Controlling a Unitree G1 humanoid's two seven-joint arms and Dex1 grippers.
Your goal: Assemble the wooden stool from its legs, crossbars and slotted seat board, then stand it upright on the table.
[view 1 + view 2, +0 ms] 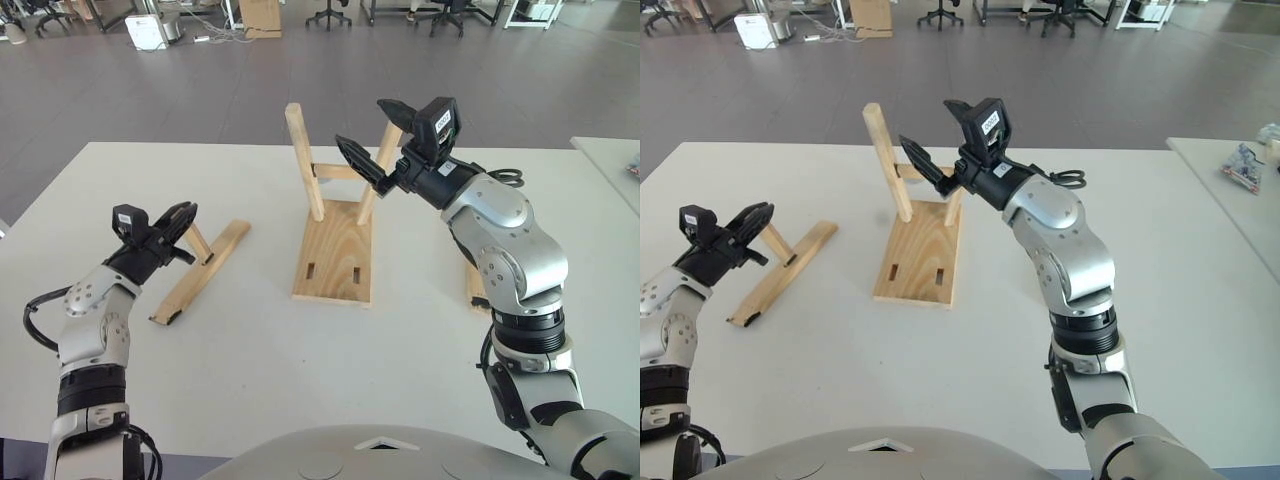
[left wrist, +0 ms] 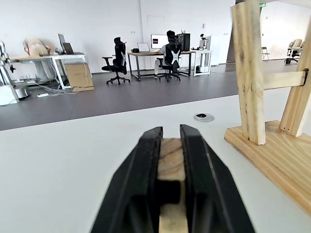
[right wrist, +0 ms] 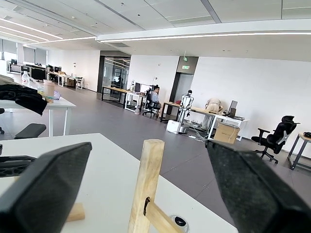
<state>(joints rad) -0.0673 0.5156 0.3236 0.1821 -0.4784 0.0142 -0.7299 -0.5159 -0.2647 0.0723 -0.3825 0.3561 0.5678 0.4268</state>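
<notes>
The slotted seat board (image 1: 333,255) lies flat mid-table. Two legs stand up from its far end, the left one (image 1: 304,160) and the right one (image 1: 372,200), joined by a crossbar (image 1: 338,171). My right gripper (image 1: 378,140) is open at the top of the right leg. In the right wrist view the left leg (image 3: 146,184) stands between the wide-apart fingers (image 3: 48,194). At the left, a second leg frame (image 1: 200,270) lies on the table. My left gripper (image 1: 180,225) is shut on its short wooden bar (image 2: 171,160).
Another wooden piece (image 1: 476,290) lies on the table, partly hidden behind my right forearm. A round cable port (image 2: 203,117) sits in the tabletop beyond the stool. A second table (image 1: 1240,190) stands to the right with small items on it.
</notes>
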